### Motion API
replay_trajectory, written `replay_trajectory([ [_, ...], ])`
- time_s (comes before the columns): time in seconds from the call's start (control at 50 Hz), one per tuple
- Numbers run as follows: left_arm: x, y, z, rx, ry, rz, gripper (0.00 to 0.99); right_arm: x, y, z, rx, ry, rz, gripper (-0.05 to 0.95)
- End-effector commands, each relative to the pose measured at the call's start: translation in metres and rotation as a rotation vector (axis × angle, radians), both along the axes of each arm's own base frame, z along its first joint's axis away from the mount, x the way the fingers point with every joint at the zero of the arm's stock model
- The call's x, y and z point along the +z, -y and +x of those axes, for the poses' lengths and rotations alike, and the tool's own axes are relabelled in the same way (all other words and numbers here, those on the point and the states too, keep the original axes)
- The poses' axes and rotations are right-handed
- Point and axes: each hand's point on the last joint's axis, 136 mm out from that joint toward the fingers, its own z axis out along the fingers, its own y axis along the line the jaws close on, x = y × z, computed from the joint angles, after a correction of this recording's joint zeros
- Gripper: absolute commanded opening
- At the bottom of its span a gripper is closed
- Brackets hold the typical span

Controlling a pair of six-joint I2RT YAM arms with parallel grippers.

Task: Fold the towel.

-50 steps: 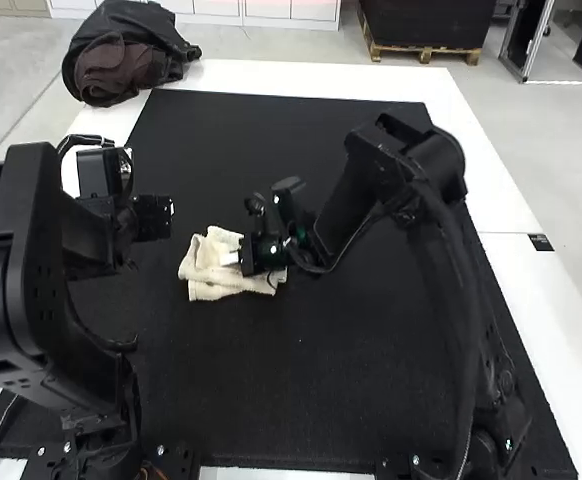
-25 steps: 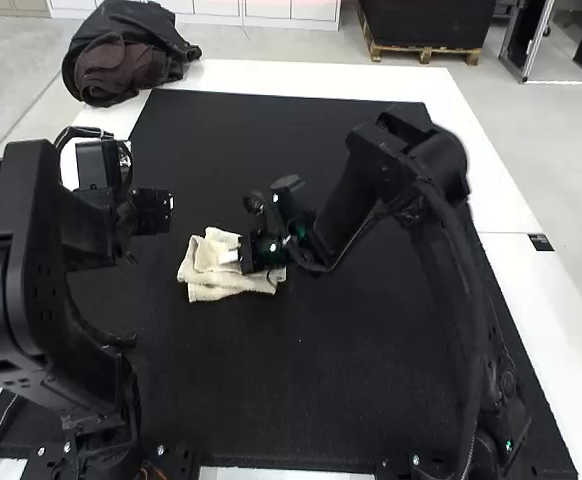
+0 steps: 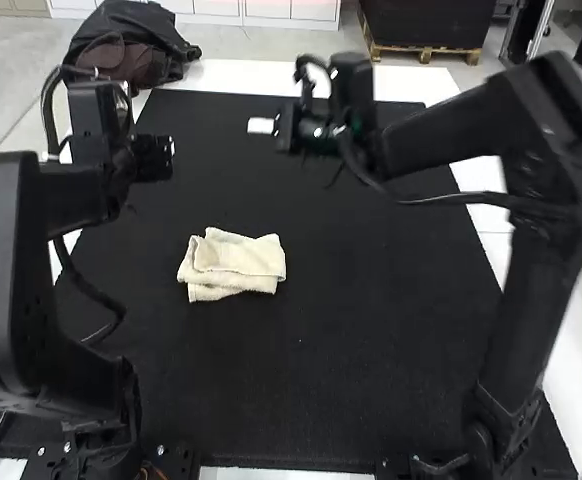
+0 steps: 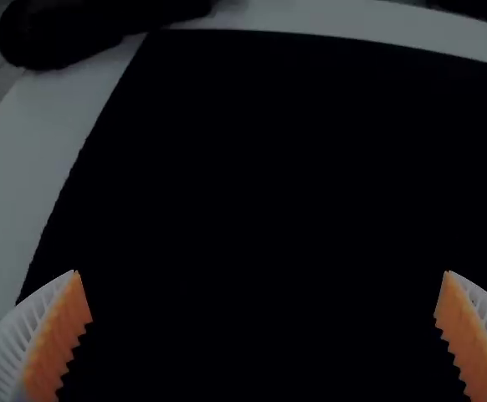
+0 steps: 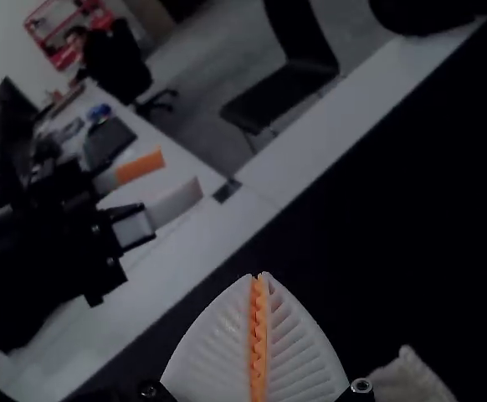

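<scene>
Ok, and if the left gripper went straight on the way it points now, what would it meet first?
Probably the black mat: it spreads ahead of the left gripper, with nothing standing between the open fingers and it, though the depth is hard to judge.

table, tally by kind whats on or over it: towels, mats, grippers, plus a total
Towels: 1, the cream towel
Mats: 1, the black mat
Grippers: 2, the left gripper and the right gripper
Total: 4
</scene>
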Motion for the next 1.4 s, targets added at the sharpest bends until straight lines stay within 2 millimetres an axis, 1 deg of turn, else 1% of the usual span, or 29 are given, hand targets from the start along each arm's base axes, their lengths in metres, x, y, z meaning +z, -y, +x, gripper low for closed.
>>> replay_trajectory([
  [0.0,0.049,0.011,0.002,-0.030,0.109,-0.010,0.966,0.045,0.035,0.004,-0.059,0.061,0.048,-0.02],
  [0.1,0.075,0.023,-0.001,-0.059,0.162,-0.004,0.966,0.077,0.068,0.006,-0.124,0.098,0.080,-0.02],
  [0.18,0.092,0.034,-0.005,-0.083,0.199,-0.021,0.966,0.104,0.097,0.003,-0.178,0.127,0.121,-0.02],
  [0.2,0.097,0.038,-0.006,-0.093,0.208,-0.025,0.966,0.112,0.108,0.002,-0.198,0.137,0.134,-0.02],
  [0.3,0.112,0.053,-0.015,-0.127,0.234,-0.047,0.966,0.131,0.140,-0.008,-0.240,0.148,0.177,-0.02],
  [0.42,0.128,0.060,-0.032,-0.145,0.269,-0.044,0.966,0.149,0.169,-0.034,-0.253,0.164,0.224,-0.02],
  [0.52,0.143,0.066,-0.048,-0.161,0.319,-0.038,0.966,0.159,0.187,-0.056,-0.277,0.191,0.259,-0.02],
  [0.64,0.158,0.073,-0.067,-0.182,0.379,-0.037,0.966,0.173,0.207,-0.092,-0.310,0.266,0.298,-0.02],
  [0.78,0.178,0.078,-0.093,-0.195,0.468,-0.045,0.966,0.203,0.228,-0.148,-0.342,0.432,0.349,-0.02],
  [0.86,0.196,0.078,-0.119,-0.200,0.559,-0.037,0.966,0.219,0.239,-0.185,-0.369,0.549,0.374,-0.02],
  [0.92,0.207,0.079,-0.140,-0.202,0.630,-0.030,0.966,0.225,0.246,-0.211,-0.389,0.619,0.387,-0.02],
  [0.96,0.215,0.078,-0.157,-0.199,0.694,-0.022,0.966,0.226,0.250,-0.226,-0.414,0.651,0.392,0.00],
  [1.06,0.233,0.075,-0.201,-0.183,0.867,-0.004,0.966,0.221,0.258,-0.257,-0.460,0.719,0.399,0.10],
  [1.1,0.236,0.076,-0.218,-0.186,0.928,0.006,0.964,0.218,0.260,-0.267,-0.479,0.737,0.399,0.17],
  [1.16,0.237,0.077,-0.235,-0.195,0.980,0.012,0.966,0.214,0.262,-0.277,-0.501,0.761,0.395,0.28],
  [1.2,0.234,0.078,-0.238,-0.197,0.985,0.009,0.966,0.212,0.264,-0.281,-0.524,0.780,0.390,0.36],
  [1.22,0.231,0.078,-0.238,-0.196,0.978,0.011,0.966,0.212,0.265,-0.284,-0.536,0.794,0.385,0.46],
  [1.26,0.227,0.078,-0.238,-0.196,0.969,0.008,0.966,0.211,0.268,-0.279,-0.567,0.787,0.361,0.62],
  [1.3,0.225,0.077,-0.237,-0.195,0.962,0.005,0.966,0.214,0.277,-0.275,-0.643,0.808,0.342,0.84],
  [1.32,0.225,0.077,-0.237,-0.190,0.964,0.004,0.966,0.216,0.281,-0.275,-0.669,0.826,0.333,0.93],
  [1.38,0.222,0.073,-0.235,-0.170,0.960,-0.001,0.966,0.221,0.290,-0.274,-0.739,0.870,0.320,0.92],
])
